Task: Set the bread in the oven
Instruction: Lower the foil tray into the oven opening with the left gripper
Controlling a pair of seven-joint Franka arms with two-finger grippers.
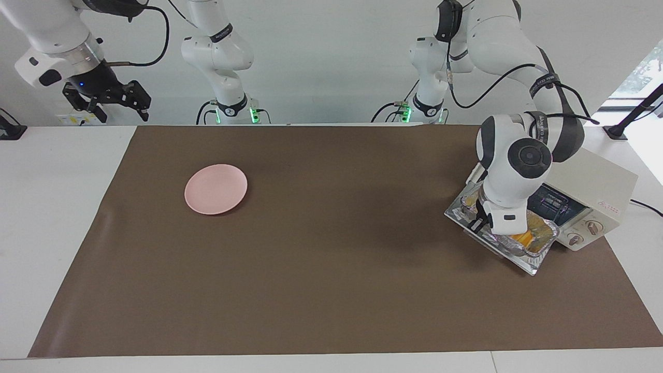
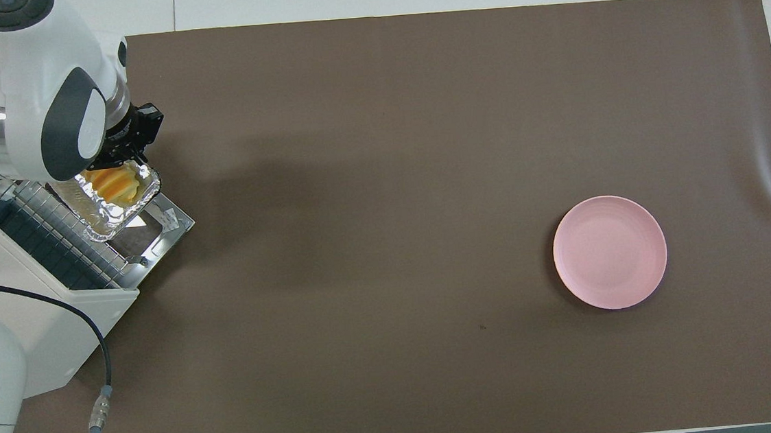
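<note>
The cream-white oven (image 1: 603, 181) stands at the left arm's end of the table with its glass door (image 2: 169, 226) dropped open. The yellow-orange bread (image 1: 520, 238) lies in a crinkled silver foil tray (image 1: 538, 251) that rests partly on the wire rack (image 2: 48, 215) and over the open door. My left gripper (image 1: 479, 223) is at the rim of the tray's end that sticks out of the oven, and the arm hides much of the tray. In the overhead view the bread (image 2: 114, 184) shows in the tray (image 2: 100, 222) just under the left gripper (image 2: 122, 151). My right gripper (image 1: 109, 101) waits open, raised off the mat's corner.
A round pink plate (image 1: 215, 189) sits on the brown mat toward the right arm's end; it also shows in the overhead view (image 2: 610, 252). A black cable (image 2: 99, 377) runs from the oven's side.
</note>
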